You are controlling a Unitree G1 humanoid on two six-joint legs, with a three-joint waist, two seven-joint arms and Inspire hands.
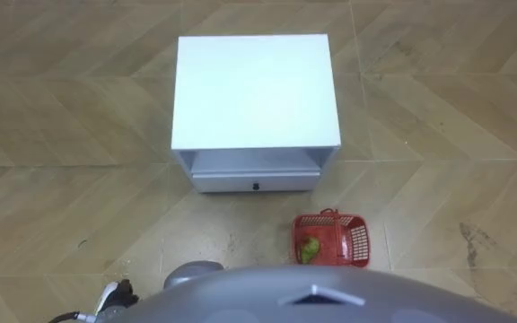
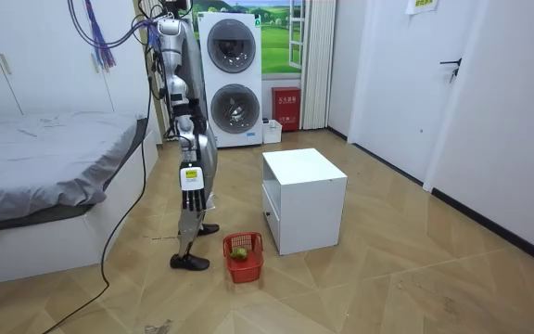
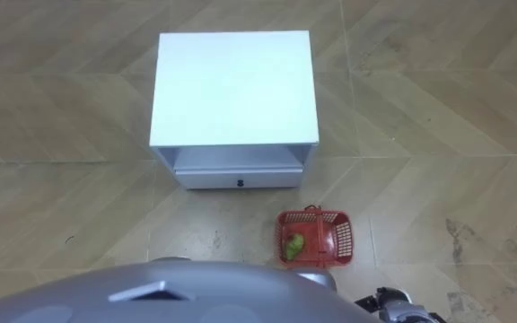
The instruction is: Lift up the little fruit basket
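Closest beneath the head camera, a sliver of the left hand [image 1: 120, 294] shows at the lower left edge and a sliver of the right hand [image 3: 391, 303] at the lower right. The right hand is open; whether the left hand's fingers are apart or together cannot be told.

The red fruit basket [image 1: 357, 242] stands upright on the wooden floor [image 1: 438, 108], ahead of the robot and to its right, mouth facing up. Its long axis seems to run left to right, parallel to the front of the white cabinet [image 1: 254, 90] just beyond it. What looks like its handle lies at the far rim. A green fruit [image 1: 309, 250] lies in its left end. In the room view the robot stands upright beside the basket, with a bed [image 2: 44, 148] behind it.

Likely risks:
- The basket is low, so a deep bend could upset the robot's balance.
- Fingers hooking the mesh wall instead of the handle could tip the basket and spill the fruit.
- The cabinet's corner is near enough to bump.
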